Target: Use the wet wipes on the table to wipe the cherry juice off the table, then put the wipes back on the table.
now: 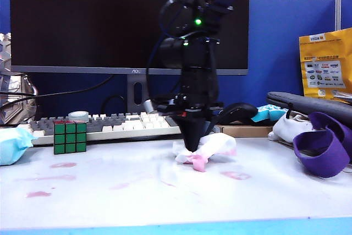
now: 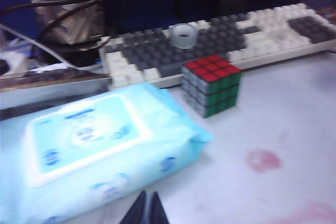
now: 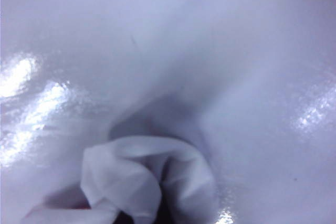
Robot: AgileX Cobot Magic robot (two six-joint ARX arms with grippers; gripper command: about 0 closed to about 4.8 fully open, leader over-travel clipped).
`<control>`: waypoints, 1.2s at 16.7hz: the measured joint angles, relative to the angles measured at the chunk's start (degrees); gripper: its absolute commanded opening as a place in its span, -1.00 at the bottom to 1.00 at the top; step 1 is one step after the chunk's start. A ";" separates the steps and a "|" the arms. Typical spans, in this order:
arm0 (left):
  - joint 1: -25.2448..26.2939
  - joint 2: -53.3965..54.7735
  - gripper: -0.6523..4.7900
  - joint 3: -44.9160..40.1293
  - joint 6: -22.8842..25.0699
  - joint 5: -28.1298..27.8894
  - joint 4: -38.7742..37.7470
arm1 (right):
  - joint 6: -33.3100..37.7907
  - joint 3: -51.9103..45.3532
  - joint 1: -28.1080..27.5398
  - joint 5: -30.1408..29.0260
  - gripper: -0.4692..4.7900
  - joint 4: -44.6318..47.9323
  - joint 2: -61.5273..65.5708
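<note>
My right tool (image 1: 193,146) points straight down mid-counter, clamped on the wet wipes (image 1: 206,151), which bunch against the counter (image 1: 275,196). Nearest cherry juice (image 1: 235,175) lies just right of the wad and toward me; more smears sit well off to the left. Left tool (image 2: 147,211) hangs closed and empty beside the blue wipes packet (image 2: 100,150), whose flap is shut. I judge the right arm nearer.

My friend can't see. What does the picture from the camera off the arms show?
The right pincer presses a crumpled, pink-stained wet wipe onto the table, where pink juice smears remain. Behind sit a keyboard, a puzzle cube and a dark monitor.
</note>
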 measured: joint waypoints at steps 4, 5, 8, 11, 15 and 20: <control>7.34 -0.04 -0.68 0.00 0.00 -0.17 0.00 | 0.96 0.22 2.36 -5.46 -0.83 -3.61 0.00; 8.02 -0.04 -0.68 0.00 0.00 -0.15 0.00 | 1.09 0.13 5.51 -6.01 -0.83 -5.88 0.00; 7.96 -0.04 -0.68 0.00 0.00 -0.15 0.00 | 1.05 -0.20 14.29 -10.14 -0.83 -6.54 0.22; 7.87 -0.04 -0.68 0.00 0.00 -0.15 0.00 | 1.07 -0.22 17.90 -9.75 -0.83 -4.70 0.24; 6.32 -0.04 -0.68 0.00 0.00 -0.17 0.00 | 1.07 -0.42 16.22 -10.67 -0.83 -3.15 0.35; 1.97 -0.02 -0.68 0.00 0.00 -0.15 0.00 | 6.05 0.04 5.01 -1.40 -0.83 -3.32 0.00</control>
